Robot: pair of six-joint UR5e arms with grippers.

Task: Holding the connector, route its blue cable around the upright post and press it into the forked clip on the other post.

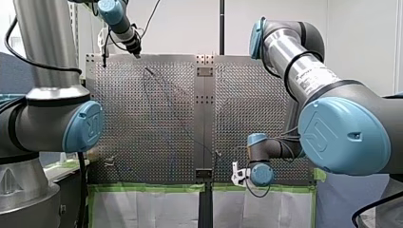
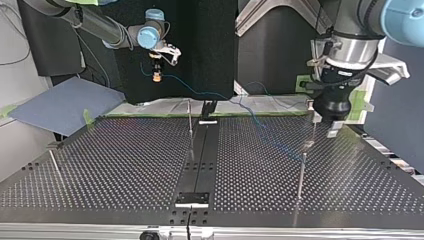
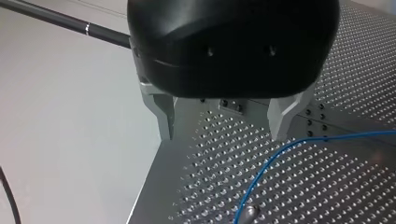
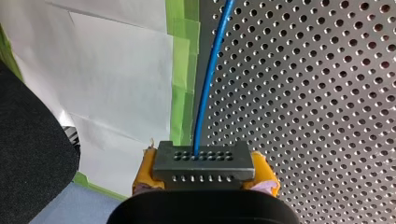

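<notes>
Right end effector (image 4: 205, 179): yellow pads closed on the dark connector (image 4: 204, 161), at the green-taped edge of the perforated counter (image 4: 327, 116). The blue cable (image 4: 208, 79) leaves the connector and runs out across the counter. Left end effector (image 3: 224, 135): metal fingers apart, holding nothing, above the counter with the cable lying below it.
</notes>
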